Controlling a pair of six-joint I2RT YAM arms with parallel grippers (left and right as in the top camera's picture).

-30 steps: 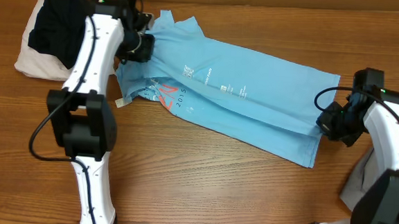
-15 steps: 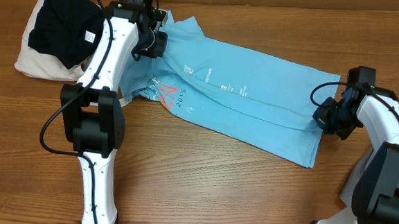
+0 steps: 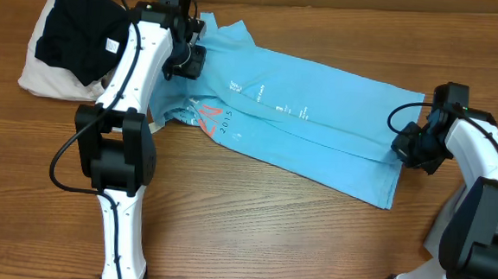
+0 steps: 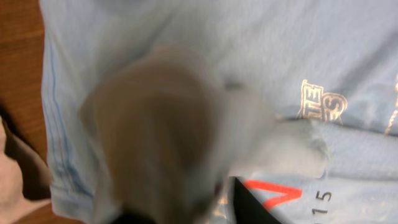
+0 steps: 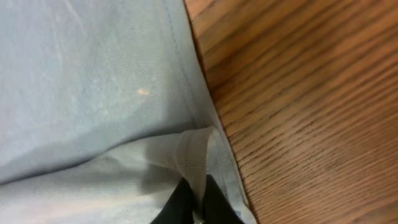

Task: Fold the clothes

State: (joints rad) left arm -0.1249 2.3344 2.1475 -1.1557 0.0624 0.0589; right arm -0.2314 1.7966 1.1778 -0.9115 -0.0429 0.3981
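Down at the lower edge of the overhead frame we see the bare wooden table [image 3: 269, 236] and parts of both our arms. Above it the sky-blue T-shirt [image 3: 319, 131] lies spread across the middle, slanting from the upper left toward the right centre, with its pink and white lettering [image 3: 216, 118] near the left end. At the shirt's right end our right gripper [image 3: 407, 151] sits on the hem [image 5: 198, 146]. In the right wrist view its dark fingertips [image 5: 180, 202] are pinched together on a folded bit of that pale hem, with wood just beside. Higher in the frame, our left gripper [image 3: 187, 60] is at the shirt's upper left part. Its wrist view is blurred, so we cannot tell whether it grips. Farthest, in the upper left corner, a black garment [image 3: 74, 27] lies on a beige garment [image 3: 38, 79].
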